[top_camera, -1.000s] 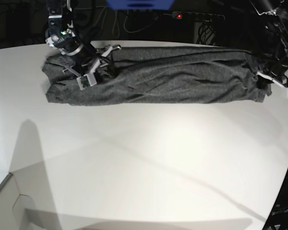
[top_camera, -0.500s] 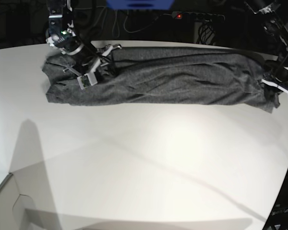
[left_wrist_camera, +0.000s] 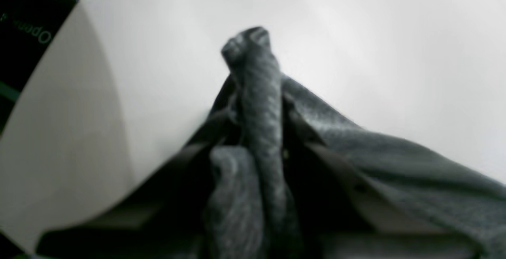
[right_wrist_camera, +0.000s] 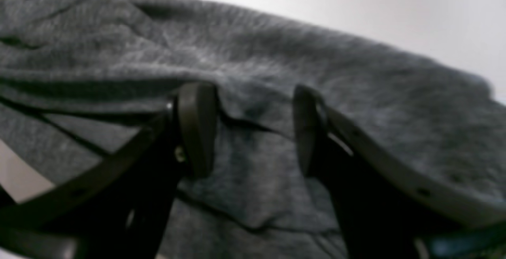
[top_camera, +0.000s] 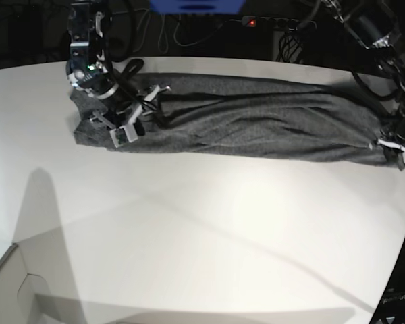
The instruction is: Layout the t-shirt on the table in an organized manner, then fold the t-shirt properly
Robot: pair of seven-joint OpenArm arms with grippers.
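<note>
The base view looks from high at the near side, angled down and across the large smooth white tabletop (top_camera: 202,236), whose curved far edge runs along the top of the frame; it stands well back and takes in both arms. The left wrist view looks past its own gripper (left_wrist_camera: 259,93) from very close, blurred, at a pinched bunch of the heathered dark grey knit t-shirt (left_wrist_camera: 395,164), seen at the base frame's right edge (top_camera: 256,125). The right wrist view hangs just above the same cloth (right_wrist_camera: 253,53) between its spread fingers (right_wrist_camera: 197,128), the base frame's upper left.
</note>
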